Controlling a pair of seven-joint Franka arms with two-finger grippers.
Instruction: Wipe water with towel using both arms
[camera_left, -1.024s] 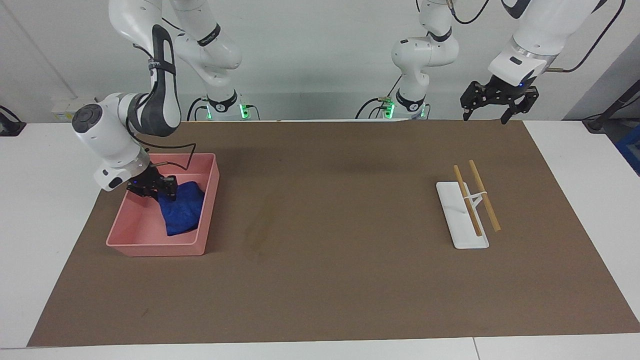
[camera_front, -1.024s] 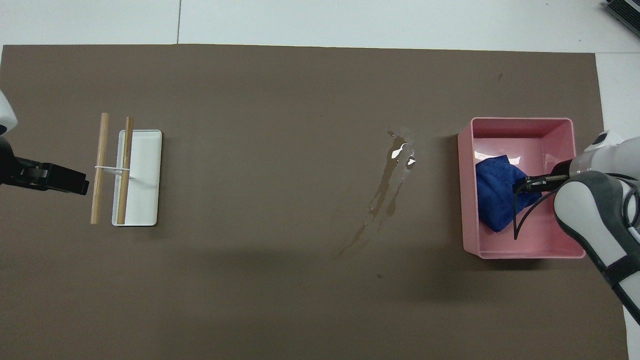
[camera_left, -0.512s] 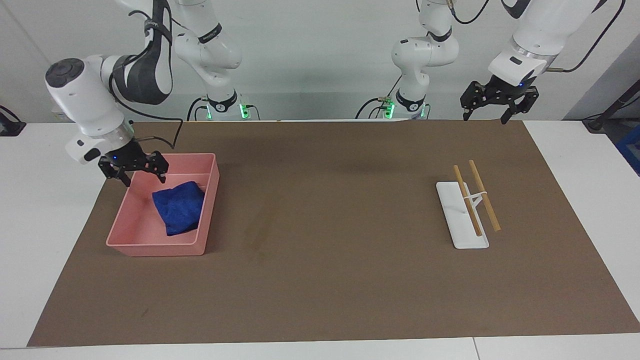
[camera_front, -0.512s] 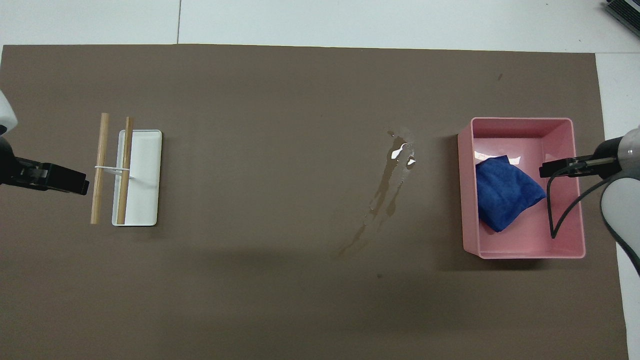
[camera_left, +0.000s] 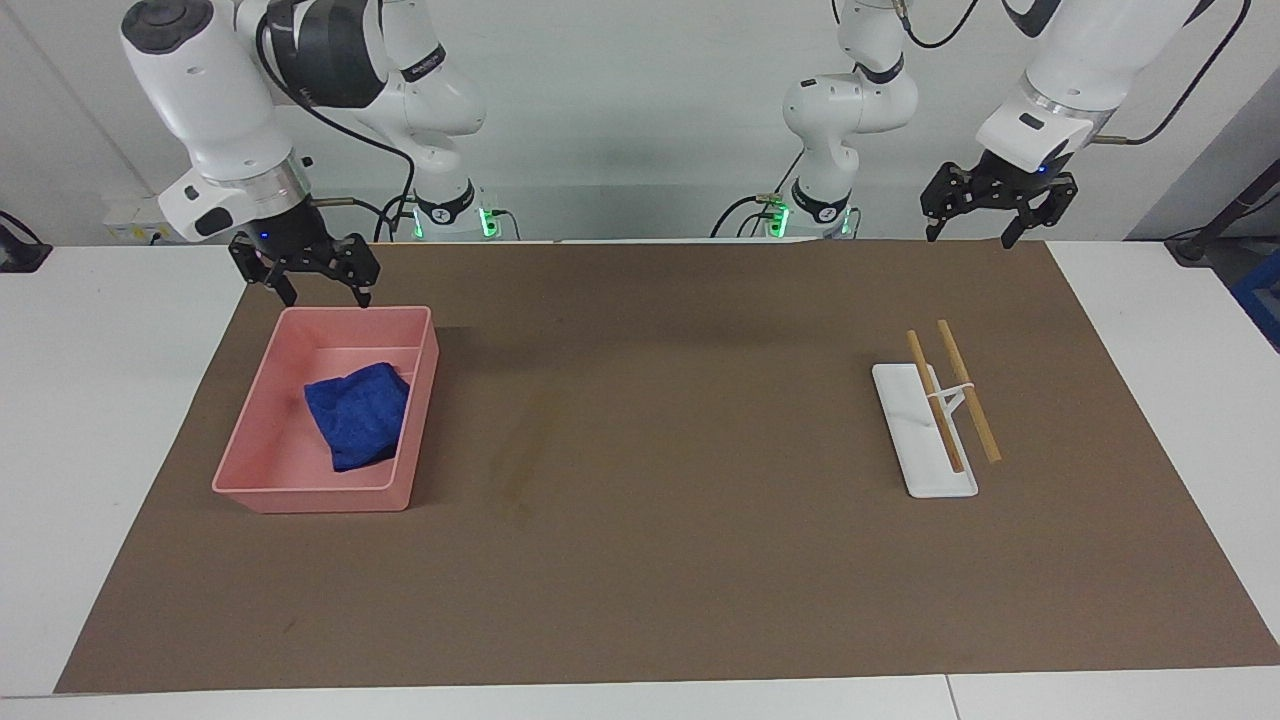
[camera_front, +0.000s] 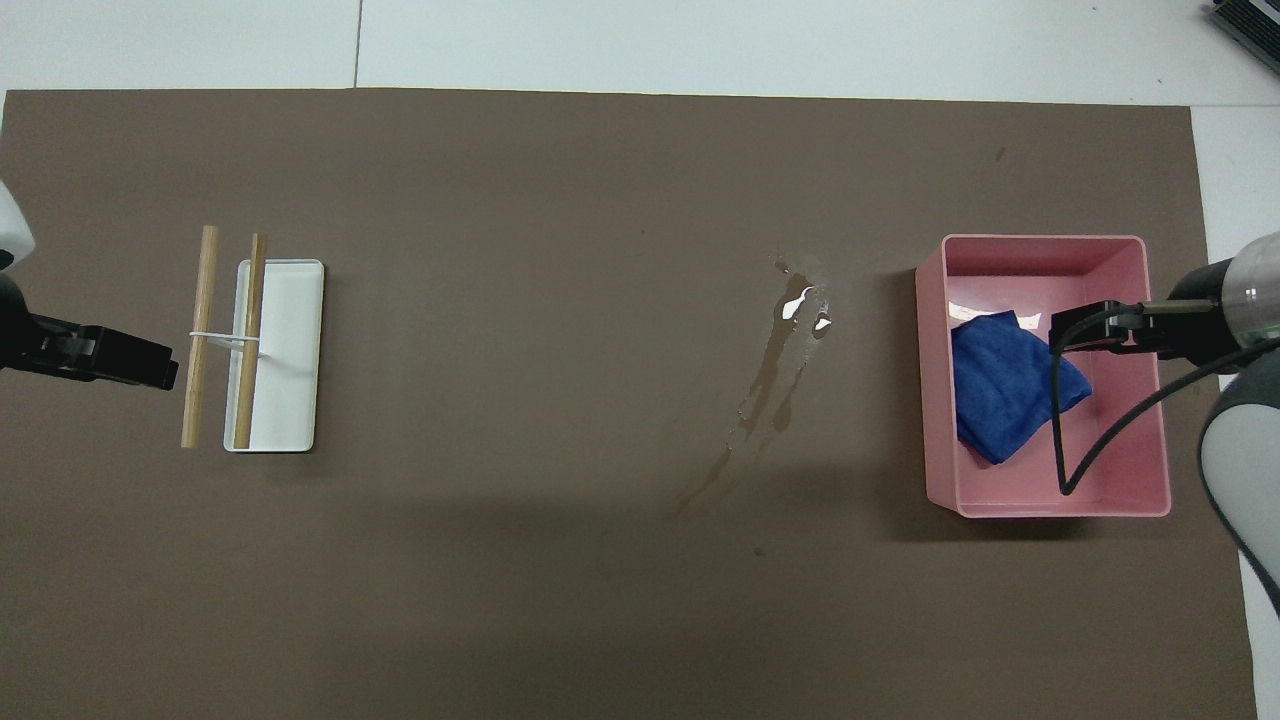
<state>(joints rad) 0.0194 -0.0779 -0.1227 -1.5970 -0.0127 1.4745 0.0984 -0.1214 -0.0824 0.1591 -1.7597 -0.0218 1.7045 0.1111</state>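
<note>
- The towel (camera_left: 357, 413) (camera_front: 1008, 385) was a small royal-blue terry cloth, crumpled into a loose lump. It lay flat on the floor of the pink tray (camera_left: 262, 487) (camera_front: 934, 420) at the right arm's end of the counter, held by nothing. In the overhead view it sat toward 9 o'clock of the tray's middle.
- The water (camera_front: 775, 385) was a thin, wet streak on the brown mat (camera_left: 700, 580) (camera_front: 500, 600). It ran slantwise from about 1 o'clock, where it glinted white, down to 7 o'clock, tapering to a faint trail. It lay beside the tray, at its 9 o'clock in the overhead view, not touching it.
</note>
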